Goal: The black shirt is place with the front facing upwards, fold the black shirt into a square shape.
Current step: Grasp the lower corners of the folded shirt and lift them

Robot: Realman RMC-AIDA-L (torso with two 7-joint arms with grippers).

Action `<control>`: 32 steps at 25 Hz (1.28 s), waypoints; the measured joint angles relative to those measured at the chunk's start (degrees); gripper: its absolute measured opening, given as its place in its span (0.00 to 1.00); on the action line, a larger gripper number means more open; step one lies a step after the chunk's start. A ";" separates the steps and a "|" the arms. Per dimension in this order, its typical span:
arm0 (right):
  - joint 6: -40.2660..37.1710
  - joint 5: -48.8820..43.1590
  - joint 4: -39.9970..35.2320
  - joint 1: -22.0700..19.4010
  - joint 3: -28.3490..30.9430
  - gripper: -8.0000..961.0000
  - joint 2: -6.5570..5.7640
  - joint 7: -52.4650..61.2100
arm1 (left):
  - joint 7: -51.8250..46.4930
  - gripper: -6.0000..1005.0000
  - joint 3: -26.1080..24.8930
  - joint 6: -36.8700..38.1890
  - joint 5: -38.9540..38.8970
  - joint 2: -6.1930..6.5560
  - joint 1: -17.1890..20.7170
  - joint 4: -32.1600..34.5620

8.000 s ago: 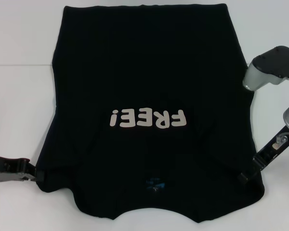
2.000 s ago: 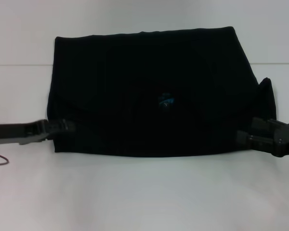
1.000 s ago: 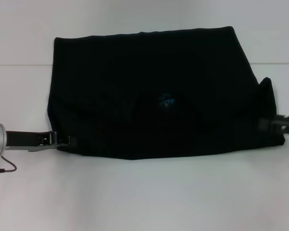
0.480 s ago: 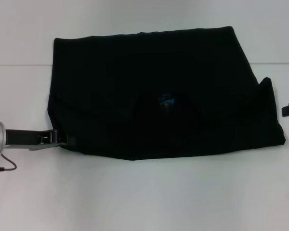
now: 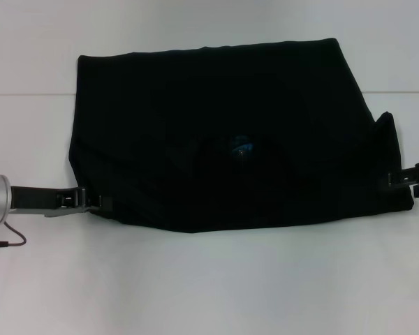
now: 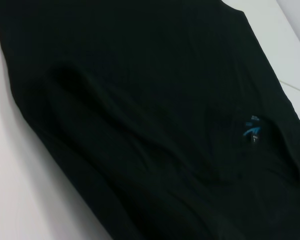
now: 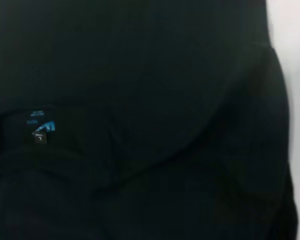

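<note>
The black shirt (image 5: 223, 132) lies folded on the desk (image 5: 209, 286), between left gripper (image 5: 98, 203) and right gripper (image 5: 398, 180) touching its edges; finger state unclear. Right gripper has returned to the edge.

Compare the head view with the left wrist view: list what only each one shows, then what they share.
Only the head view shows the whole outline of the black shirt, folded into a wide band on the white table, with the left claw at its near left corner and the right claw at its right edge.

Of the two, only the left wrist view shows the raised cloth folds up close; no claw appears there.

Both show the plain black cloth and the small blue neck label, plus bare table beside the shirt.
</note>
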 joint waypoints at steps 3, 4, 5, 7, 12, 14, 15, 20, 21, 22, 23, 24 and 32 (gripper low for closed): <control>0.52 -0.24 0.08 0.45 -0.53 0.97 0.70 -0.14 | 0.00 0.04 0.00 0.11 0.02 0.00 -0.02 0.01; 0.64 -0.34 0.09 0.57 -0.82 0.97 0.81 -0.05 | 0.00 0.04 -0.01 0.16 0.01 0.00 -0.03 0.04; 0.84 -0.40 0.10 0.66 -1.43 0.96 0.87 0.08 | 0.00 0.04 0.00 0.18 -0.01 -0.01 -0.03 0.05; 1.18 -0.44 0.11 0.71 -2.35 0.96 0.91 0.23 | 0.00 0.04 0.00 0.23 -0.09 -0.01 -0.02 0.07; 1.32 -0.48 0.13 0.69 -3.15 0.86 0.92 0.32 | 0.00 0.04 0.00 0.24 -0.13 -0.02 -0.03 0.15; 1.35 -0.50 0.13 0.62 -3.20 0.77 0.91 0.33 | 0.00 0.04 0.00 0.27 -0.13 -0.02 -0.02 0.17; 1.38 -0.51 0.13 0.60 -3.22 0.72 0.91 0.34 | 0.00 0.04 0.00 0.29 -0.14 -0.02 -0.03 0.17; 1.51 -0.55 0.13 0.56 -3.24 0.38 0.89 0.36 | 0.00 0.04 0.00 0.34 -0.31 -0.02 -0.03 0.18; 1.54 -0.55 0.13 0.56 -3.27 0.34 0.89 0.36 | 0.00 0.04 0.00 0.35 -0.33 -0.02 -0.03 0.18; 1.56 -0.55 0.13 0.58 -3.29 0.29 0.89 0.36 | 0.01 0.04 0.00 0.36 -0.34 -0.02 -0.06 0.18; 1.56 -0.55 0.13 0.60 -3.33 0.25 0.89 0.36 | 0.03 0.04 0.00 0.37 -0.35 -0.02 -0.11 0.18; 1.56 -0.56 0.13 0.62 -3.35 0.22 0.89 0.36 | 0.05 0.04 0.00 0.39 -0.35 -0.02 -0.13 0.18; -4.60 -0.55 -1.16 -0.41 -3.44 0.06 -0.82 -0.38 | 0.17 0.04 -0.15 6.38 -0.31 1.29 -0.28 0.21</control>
